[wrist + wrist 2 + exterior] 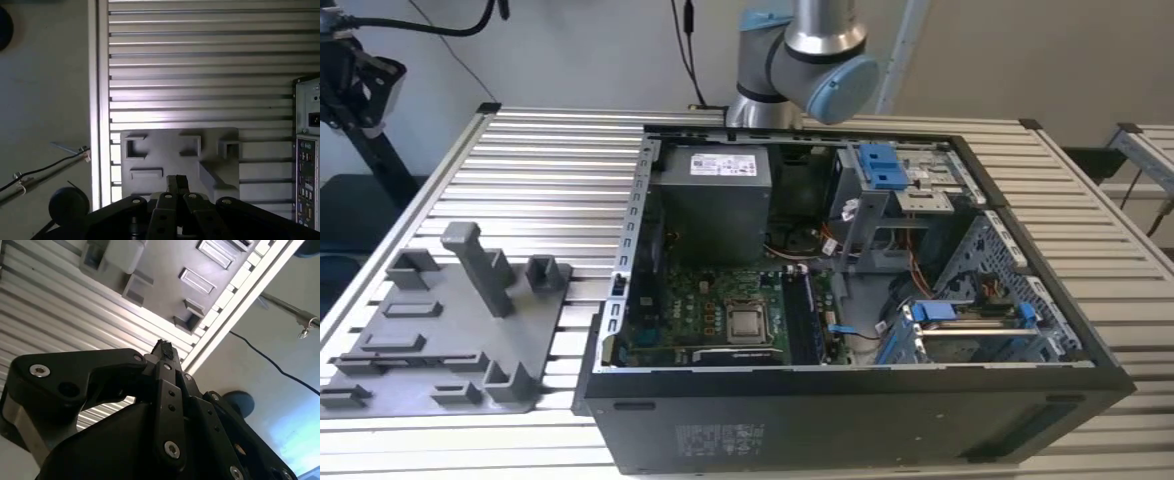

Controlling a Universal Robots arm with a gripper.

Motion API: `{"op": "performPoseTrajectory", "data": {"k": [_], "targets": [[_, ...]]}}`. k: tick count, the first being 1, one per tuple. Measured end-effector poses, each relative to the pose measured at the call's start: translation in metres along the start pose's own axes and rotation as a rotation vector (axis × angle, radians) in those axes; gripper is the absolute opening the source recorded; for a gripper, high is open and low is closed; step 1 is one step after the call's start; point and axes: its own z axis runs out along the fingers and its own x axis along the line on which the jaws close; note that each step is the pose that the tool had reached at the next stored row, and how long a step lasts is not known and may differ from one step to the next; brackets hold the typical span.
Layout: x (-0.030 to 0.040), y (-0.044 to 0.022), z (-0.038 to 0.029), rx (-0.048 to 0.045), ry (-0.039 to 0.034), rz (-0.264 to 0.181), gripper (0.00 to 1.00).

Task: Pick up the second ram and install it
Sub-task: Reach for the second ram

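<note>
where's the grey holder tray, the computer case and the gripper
grey holder tray [460, 340]: exterior view, its flat base
computer case [854, 425]: exterior view, its dark near wall
gripper [176, 181]: first wrist view, midway between its fingertips

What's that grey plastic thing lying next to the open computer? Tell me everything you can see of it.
The grey holder tray looks like matte moulded plastic. It is a flat base plate carrying several low blocky brackets, shallow rectangular frames and one tall upright post. It lies flat on the slatted metal table, at the exterior view's left of the open computer case.
</note>
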Motion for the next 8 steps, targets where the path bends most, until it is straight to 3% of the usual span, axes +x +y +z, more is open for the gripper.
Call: {"op": "performPoseTrajectory", "data": {"k": [6, 8], "targets": [[0.0004, -0.0002, 0.0002, -0.0001, 0.0006, -0.007, 0.11], [0.0004, -0.003, 0.0002, -0.0001, 0.0008, -0.006, 0.11]]}}
